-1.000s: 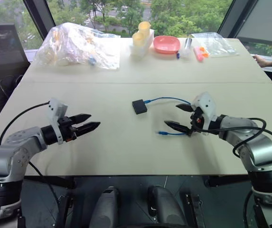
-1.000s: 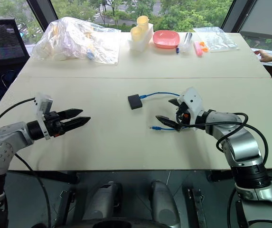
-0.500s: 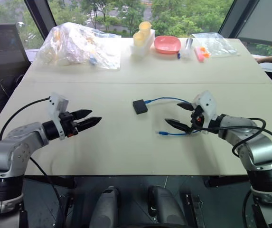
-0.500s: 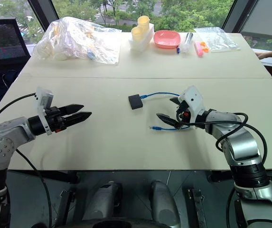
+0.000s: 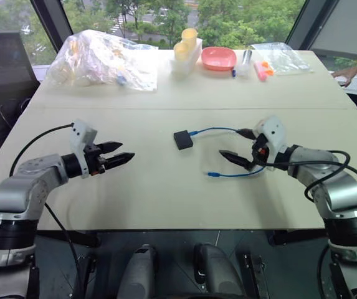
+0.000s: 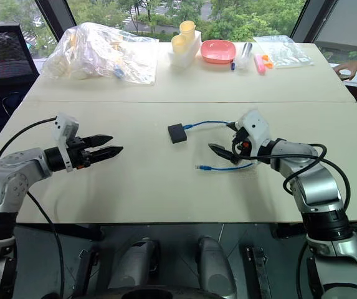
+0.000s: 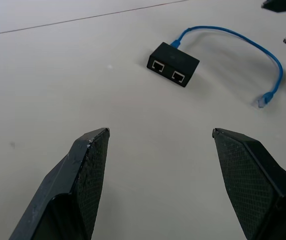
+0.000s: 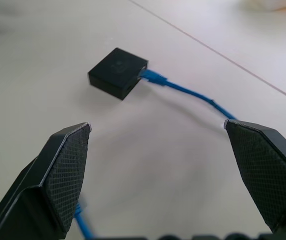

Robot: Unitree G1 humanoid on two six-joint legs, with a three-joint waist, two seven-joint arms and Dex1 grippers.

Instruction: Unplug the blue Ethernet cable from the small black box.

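Left gripper (image 5: 123, 155) edged right toward small black box (image 5: 182, 139), fingers spread, empty. Right gripper (image 5: 239, 147) wide open over blue Ethernet cable (image 5: 228, 130). Still plugged; approach only.

Both head eyes look forward and down across the pale beige bench (image 5: 166, 199) from above the arms. Each wrist camera sits low and close behind its own end effector, facing inward over the bench top. All views share the small matte-black box (image 7: 173, 64) with its thin blue Ethernet cable (image 8: 185, 91).
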